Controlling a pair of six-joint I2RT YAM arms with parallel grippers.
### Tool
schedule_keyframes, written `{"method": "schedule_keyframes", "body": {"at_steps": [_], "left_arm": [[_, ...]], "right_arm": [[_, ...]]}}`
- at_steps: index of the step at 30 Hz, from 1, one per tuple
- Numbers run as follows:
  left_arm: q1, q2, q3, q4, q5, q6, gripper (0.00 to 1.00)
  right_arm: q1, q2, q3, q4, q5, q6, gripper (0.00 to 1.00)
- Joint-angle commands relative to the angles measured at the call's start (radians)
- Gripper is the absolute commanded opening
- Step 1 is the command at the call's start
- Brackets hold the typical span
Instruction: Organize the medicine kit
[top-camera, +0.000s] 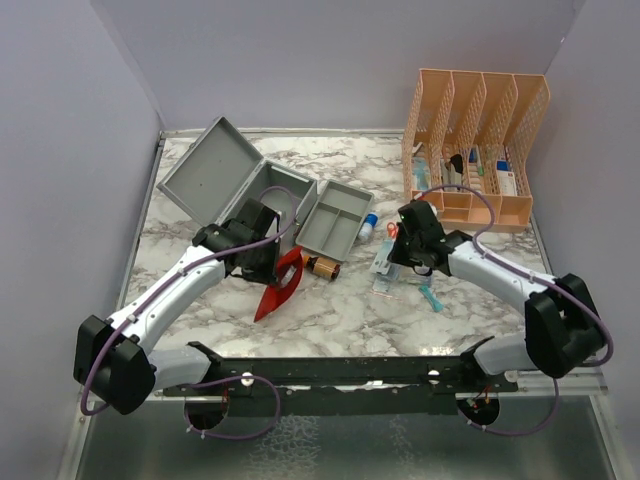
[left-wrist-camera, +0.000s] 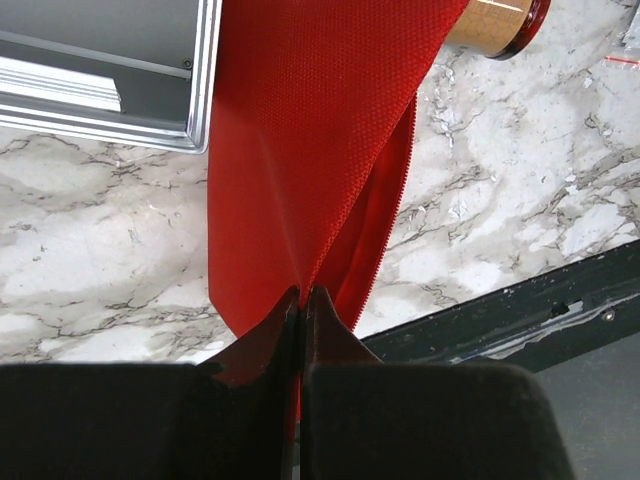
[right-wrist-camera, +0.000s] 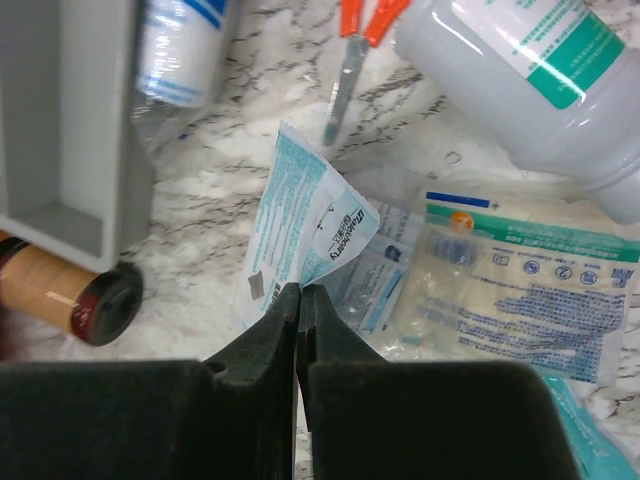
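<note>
A grey metal medicine kit (top-camera: 262, 190) sits open on the marble surface (top-camera: 340, 310), lid tilted back to the left. Its grey tray (top-camera: 336, 217) lies just right of the case. In front of the case, the left pincer (left-wrist-camera: 300, 300) is clamped on a red pouch (left-wrist-camera: 310, 140). Right of the tray, the right pincer (right-wrist-camera: 299, 295) pinches a small blue-and-white packet (right-wrist-camera: 310, 225), beside a white bottle (right-wrist-camera: 540, 80) and orange-handled scissors (right-wrist-camera: 355, 50).

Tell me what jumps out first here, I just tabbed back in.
The red pouch stands out at table centre, pinched in the left gripper in front of the open grey medicine kit. To its right, the right gripper is shut on a small teal sachet amid scattered packets. The peach organizer stands at back right.
</note>
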Motion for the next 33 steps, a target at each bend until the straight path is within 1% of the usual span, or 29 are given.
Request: {"method": "schedule_keyframes", "body": {"at_steps": [1, 5, 10, 16, 20, 23, 30, 33], "left_arm": [[-0.003, -0.025, -0.016, 0.053, 0.013, -0.021, 0.0], [-0.003, -0.034, -0.039, 0.086, 0.023, -0.022, 0.0], [-0.004, -0.037, -0.091, 0.142, 0.051, -0.027, 0.0], [-0.007, -0.06, -0.157, 0.202, 0.105, -0.005, 0.0], [-0.009, -0.083, -0.184, 0.229, 0.112, -0.011, 0.0], [-0.01, -0.092, -0.19, 0.24, 0.109, -0.027, 0.0], [-0.011, -0.124, -0.206, 0.315, 0.141, -0.104, 0.0], [-0.011, -0.123, -0.213, 0.333, 0.151, -0.113, 0.0]], "right_arm": [[0.034, -0.11, 0.008, -0.015, -0.082, 0.013, 0.01], [0.118, -0.166, 0.052, -0.07, -0.066, 0.069, 0.01], [0.279, -0.149, 0.117, -0.123, -0.01, 0.194, 0.01], [0.468, -0.092, 0.134, -0.036, 0.017, 0.34, 0.01], [0.551, -0.03, 0.164, -0.021, 0.059, 0.437, 0.01], [0.58, 0.009, 0.175, -0.006, 0.064, 0.501, 0.01], [0.592, 0.069, 0.157, 0.111, 0.017, 0.587, 0.01], [0.594, 0.136, 0.196, 0.1, 0.033, 0.619, 0.01]]}}
